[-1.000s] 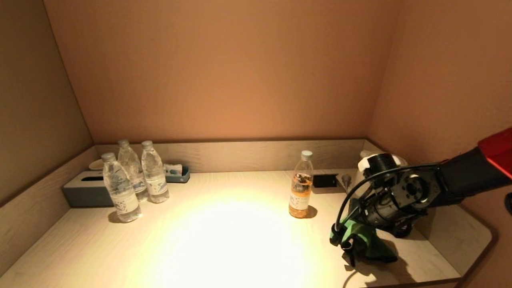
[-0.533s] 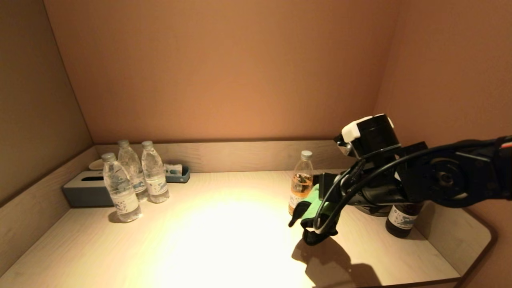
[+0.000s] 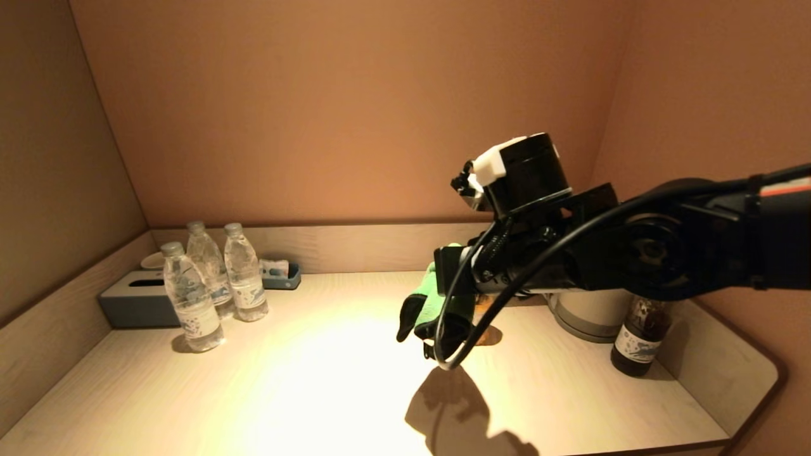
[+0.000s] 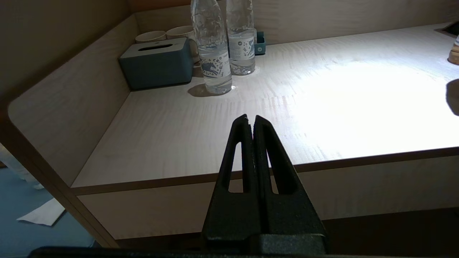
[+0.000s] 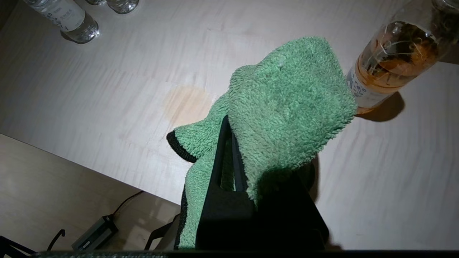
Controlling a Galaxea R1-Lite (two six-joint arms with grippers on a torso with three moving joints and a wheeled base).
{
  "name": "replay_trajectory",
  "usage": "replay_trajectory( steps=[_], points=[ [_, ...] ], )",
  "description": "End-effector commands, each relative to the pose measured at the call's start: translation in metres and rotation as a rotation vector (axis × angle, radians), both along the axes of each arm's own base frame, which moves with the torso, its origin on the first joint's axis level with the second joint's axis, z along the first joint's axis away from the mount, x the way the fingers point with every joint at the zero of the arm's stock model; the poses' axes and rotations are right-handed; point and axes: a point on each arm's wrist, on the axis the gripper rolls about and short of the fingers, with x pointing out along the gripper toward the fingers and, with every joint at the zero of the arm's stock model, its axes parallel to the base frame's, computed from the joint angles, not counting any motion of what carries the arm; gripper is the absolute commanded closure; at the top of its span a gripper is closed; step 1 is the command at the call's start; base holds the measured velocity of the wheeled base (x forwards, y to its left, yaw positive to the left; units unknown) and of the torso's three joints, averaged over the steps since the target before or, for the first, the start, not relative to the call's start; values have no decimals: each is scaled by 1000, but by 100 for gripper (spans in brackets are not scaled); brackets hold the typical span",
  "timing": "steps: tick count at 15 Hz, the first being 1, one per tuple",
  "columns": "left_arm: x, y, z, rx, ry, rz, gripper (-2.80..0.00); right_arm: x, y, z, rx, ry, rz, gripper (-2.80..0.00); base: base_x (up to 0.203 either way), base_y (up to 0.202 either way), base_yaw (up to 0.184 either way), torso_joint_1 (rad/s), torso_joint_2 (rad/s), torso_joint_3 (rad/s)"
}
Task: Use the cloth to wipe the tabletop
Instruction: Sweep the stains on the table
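Observation:
My right gripper (image 3: pixel 437 316) is shut on a green cloth (image 3: pixel 428 303) with a dark edge and holds it in the air above the middle of the pale wooden tabletop (image 3: pixel 329 380). In the right wrist view the cloth (image 5: pixel 283 107) drapes over one finger and hides its tip, and a faint tan stain (image 5: pixel 184 104) shows on the tabletop beneath. My left gripper (image 4: pixel 251 120) is shut and empty, parked low in front of the table's front edge (image 4: pixel 251 173), out of the head view.
Three clear water bottles (image 3: pixel 212 278) and a blue-grey tissue box (image 3: pixel 136 301) stand at the back left. An orange drink bottle (image 5: pixel 391 61) stands just behind the cloth. A kettle (image 3: pixel 589 316) and a dark bottle (image 3: pixel 640 339) stand at the right. Walls enclose three sides.
My right gripper has lifted the cloth off the front right of the table and carried it up and to the left, toward the table's middle. The left arm has not moved.

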Motion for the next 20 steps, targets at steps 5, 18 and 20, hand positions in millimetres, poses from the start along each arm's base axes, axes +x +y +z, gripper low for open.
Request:
replay_trajectory(
  steps=[5, 18, 20],
  points=[
    [0, 0, 0, 0, 0, 1, 0, 30, 42, -12, -26, -17, 75, 0, 0, 0, 0, 0, 0, 0],
    [0, 0, 0, 0, 0, 1, 0, 45, 124, -38, -41, -35, 220, 0, 0, 0, 0, 0, 0, 0],
    [0, 0, 0, 0, 0, -1, 0, 41, 130, -42, -47, -32, 237, 0, 0, 0, 0, 0, 0, 0]
  ],
)
